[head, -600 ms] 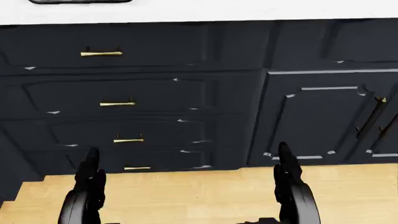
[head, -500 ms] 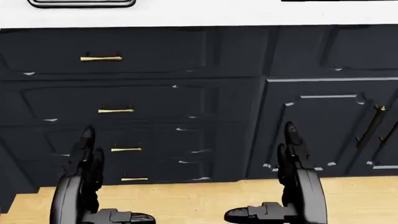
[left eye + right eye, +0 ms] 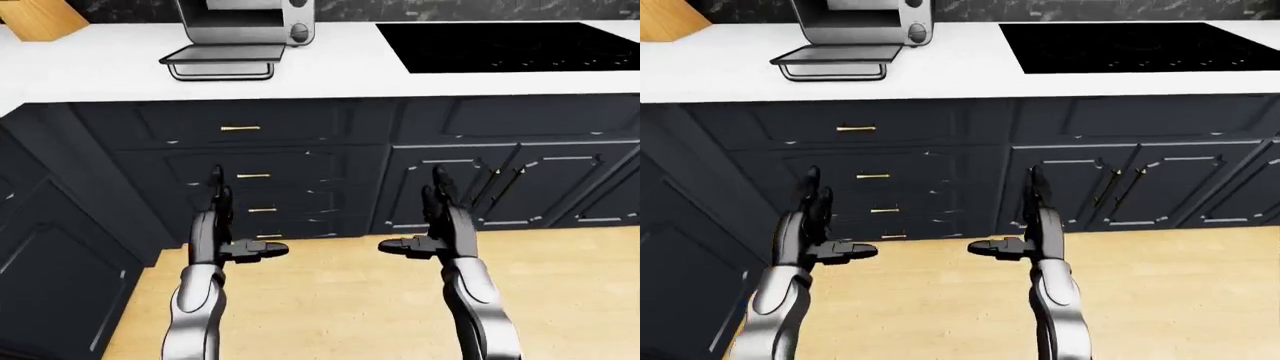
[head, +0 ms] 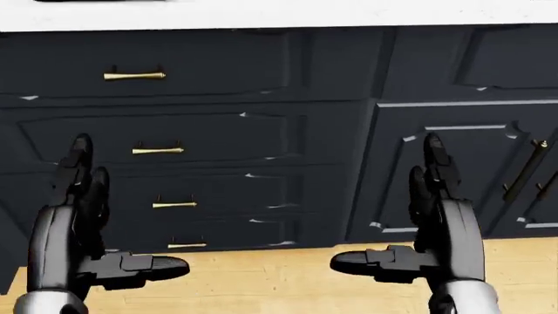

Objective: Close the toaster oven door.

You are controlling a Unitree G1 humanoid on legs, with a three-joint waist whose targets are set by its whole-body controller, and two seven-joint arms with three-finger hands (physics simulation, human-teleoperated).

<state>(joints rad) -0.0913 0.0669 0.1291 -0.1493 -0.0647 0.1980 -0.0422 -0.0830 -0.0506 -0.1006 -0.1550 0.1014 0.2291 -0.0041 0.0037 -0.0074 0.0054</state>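
Observation:
A silver toaster oven (image 3: 247,16) stands on the white counter (image 3: 330,67) at the top left of the left-eye view. Its door (image 3: 222,54) hangs open, lying flat toward me with its handle bar (image 3: 220,73) at the near edge. My left hand (image 3: 222,217) and right hand (image 3: 435,214) are raised side by side well below the counter, before the dark drawers. Both hands are open, fingers upright, thumbs pointing inward, and hold nothing. The head view shows the hands (image 4: 74,216), cabinet fronts, counter edge and floor.
A black cooktop (image 3: 510,45) lies in the counter to the right. Dark drawers with gold handles (image 3: 240,129) sit under the oven, cabinet doors (image 3: 500,184) to the right. A dark cabinet (image 3: 50,262) juts out at the left. A wooden block (image 3: 35,16) is at the top left. The floor (image 3: 340,300) is wood.
Both hands have risen in the head view and spread apart, the left one moving left. The head view has shifted slightly, so the camera moved.

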